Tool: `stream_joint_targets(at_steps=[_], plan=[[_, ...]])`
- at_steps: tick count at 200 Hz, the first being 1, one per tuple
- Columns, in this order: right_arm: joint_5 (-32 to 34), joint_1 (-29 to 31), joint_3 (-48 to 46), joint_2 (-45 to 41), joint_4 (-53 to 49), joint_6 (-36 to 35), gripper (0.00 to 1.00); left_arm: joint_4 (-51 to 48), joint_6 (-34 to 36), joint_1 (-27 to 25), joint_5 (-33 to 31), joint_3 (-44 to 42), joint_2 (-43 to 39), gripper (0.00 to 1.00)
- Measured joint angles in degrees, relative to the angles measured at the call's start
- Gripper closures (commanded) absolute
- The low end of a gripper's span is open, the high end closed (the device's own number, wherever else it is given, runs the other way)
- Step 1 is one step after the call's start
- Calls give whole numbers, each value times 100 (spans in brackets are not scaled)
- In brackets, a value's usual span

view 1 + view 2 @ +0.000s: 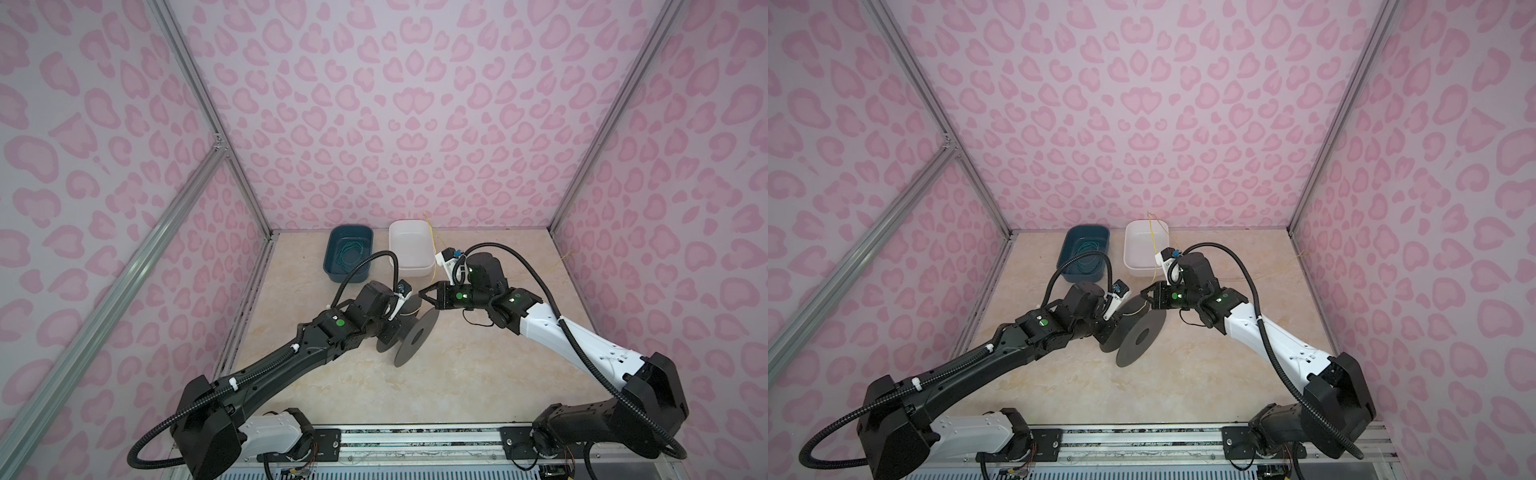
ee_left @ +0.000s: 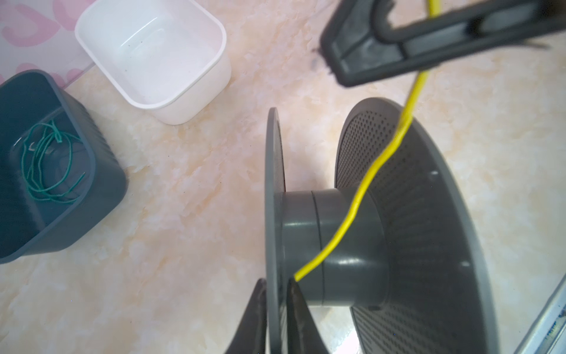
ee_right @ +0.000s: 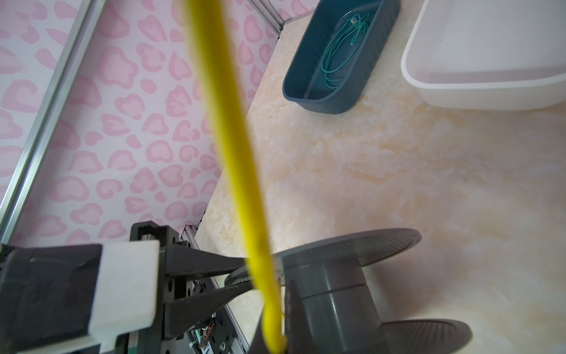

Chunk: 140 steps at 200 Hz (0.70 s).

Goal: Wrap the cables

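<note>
Grey spool (image 2: 346, 245) stands on its flange edges mid-counter (image 1: 415, 395), axis roughly level. L tool (image 2: 275, 280) straddles one flange: a finger on each face, opening around the rim, so it is letting go of the spool. R tool (image 1: 423, 292) sits just above the spool w/ fingers pinched together on the yellow wire (image 2: 367, 171).

Wire route: one end sits at the hub right by the L tool's inner finger (can't tell if it's pinned there), crosses the hub at a slant, rises past the perforated flange into the R tool's grip. Beyond the R tool it runs up past the side of the white bin (image 1: 409, 270) toward the rear wall, thin and hard to follow in both top views.

Blue bin (image 1: 332, 249) sits beside the white one at the back of the counter, w/ a loose green cord (image 2: 57, 135) coiled inside.
</note>
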Motion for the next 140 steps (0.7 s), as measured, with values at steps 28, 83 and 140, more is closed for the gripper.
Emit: stream_joint_targets(at_steps=[28, 83, 140], plan=[[-22, -9, 0, 92, 63, 2, 100, -9, 127, 0, 114, 2, 85, 72], [-24, -7, 0, 146, 61, 4, 100, -74, 382, 22, 157, 68, -42, 59], [-98, -2, 46, 138, 46, -90, 100, -98, 520, 26, 343, 116, -254, 49]])
